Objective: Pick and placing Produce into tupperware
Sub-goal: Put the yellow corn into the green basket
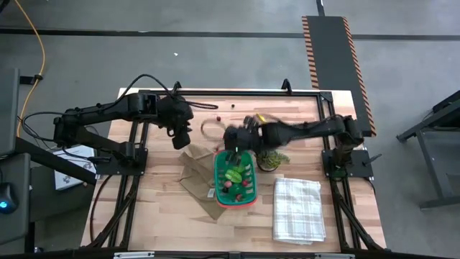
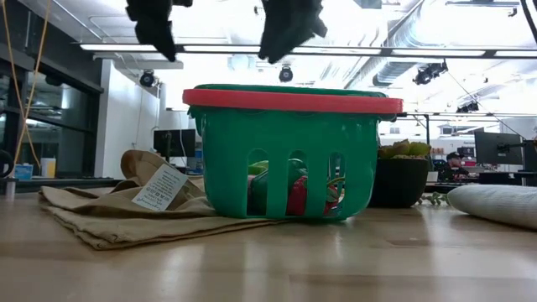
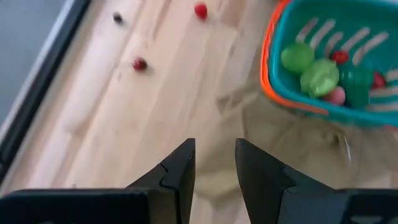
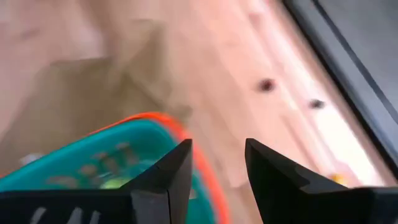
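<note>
the teal tupperware (image 1: 234, 179) sits near the middle of the table, partly on the brown paper bag (image 1: 198, 175), and already holds several pieces of produce (image 3: 319, 73): green pieces, something red, a pink one. the right gripper (image 4: 217, 169) hangs above the far rim of the tupperware, fingers spread with nothing between them, so this looks like the moment just after a drop or just before heading out for another piece. the left gripper (image 3: 214, 167) hovers over the bare wood to the left of the tupperware, fingers slightly apart and also empty. loose pieces remain on the far side of the table: two small red balls (image 3: 201, 10) and a dark berry (image 3: 118, 18), well apart from the tupperware. the next move probably calls for one gripper to travel far, centre over one of these tiny round pieces and close gently, since they will likely roll.
</note>
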### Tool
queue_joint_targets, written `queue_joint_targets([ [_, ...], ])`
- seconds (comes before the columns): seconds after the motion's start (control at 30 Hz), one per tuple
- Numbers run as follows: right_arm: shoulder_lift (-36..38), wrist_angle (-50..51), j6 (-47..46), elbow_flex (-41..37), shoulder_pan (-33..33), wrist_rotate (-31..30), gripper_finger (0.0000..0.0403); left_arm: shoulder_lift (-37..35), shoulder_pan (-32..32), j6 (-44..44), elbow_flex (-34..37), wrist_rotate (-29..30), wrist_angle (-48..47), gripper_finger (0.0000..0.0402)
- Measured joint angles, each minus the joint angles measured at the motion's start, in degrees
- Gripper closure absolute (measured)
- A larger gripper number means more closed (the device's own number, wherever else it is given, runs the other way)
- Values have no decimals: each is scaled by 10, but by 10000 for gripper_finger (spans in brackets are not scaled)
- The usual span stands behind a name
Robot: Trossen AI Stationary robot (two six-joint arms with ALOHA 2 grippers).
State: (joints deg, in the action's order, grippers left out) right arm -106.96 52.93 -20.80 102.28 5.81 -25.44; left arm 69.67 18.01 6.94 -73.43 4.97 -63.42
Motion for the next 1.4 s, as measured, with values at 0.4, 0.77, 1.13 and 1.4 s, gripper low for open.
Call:
queue_joint_targets([
  [0.4, 6, 28, -19, 0, -206, 136, 265, 29, 111, -65, 0, -44, 64, 300],
  [0.77, 0, 88, 47, 0, -355, 236, 265, 147, 274, -117, 0, -161, 111, 300],
  [1.13, 3, 42, 111, -121, -401, 326, 265, 251, 283, -98, 0, -208, 156, 300],
  [1.4, 3, -18, 60, -226, -415, 328, 265, 256, 262, -85, 0, -205, 160, 300],
])
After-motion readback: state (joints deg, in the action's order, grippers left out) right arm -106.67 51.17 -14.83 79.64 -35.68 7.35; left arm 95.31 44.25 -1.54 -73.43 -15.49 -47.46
